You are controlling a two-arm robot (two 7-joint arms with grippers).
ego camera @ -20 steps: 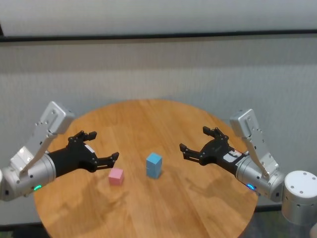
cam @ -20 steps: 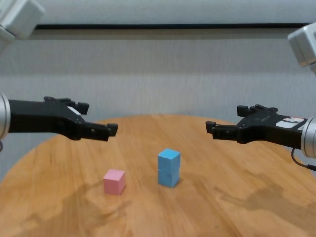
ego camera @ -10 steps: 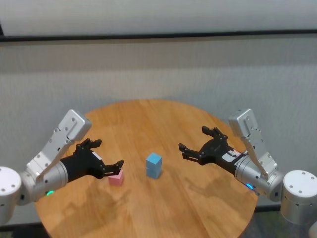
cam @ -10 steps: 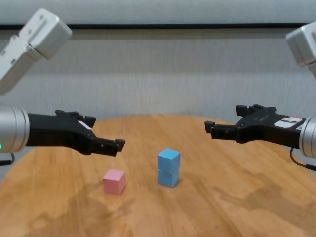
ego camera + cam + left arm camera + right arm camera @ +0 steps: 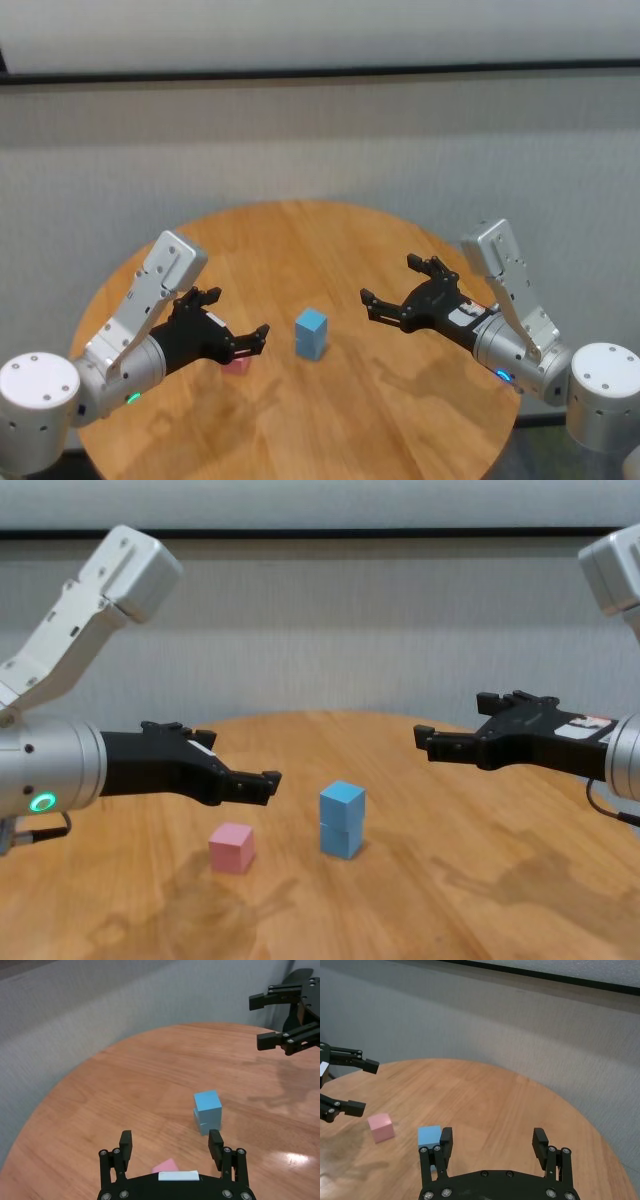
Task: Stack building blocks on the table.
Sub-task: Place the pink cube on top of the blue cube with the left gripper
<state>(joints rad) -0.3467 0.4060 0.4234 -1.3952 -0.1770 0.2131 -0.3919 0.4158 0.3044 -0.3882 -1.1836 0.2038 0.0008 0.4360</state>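
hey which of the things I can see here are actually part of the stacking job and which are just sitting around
Part of the job:
pink block, loose on the table
two blue blocks, already stacked
left tool, open above the pink block
right tool, open, held off to the side

Lying about:
nothing visible

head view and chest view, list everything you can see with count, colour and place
blue blocks: 2, light blue, stacked one on the other near the table's middle
pink block: 1, pink, alone on the table to the left of the blue stack, not touching it
table: 1, round, light-brown wood, under all the blocks
wall: 1, grey with a dark strip near the top, behind the table
left end effector: 1, black, open, in the air above the pink block, holding nothing
right end effector: 1, black, open, in the air over the table's right side, holding nothing
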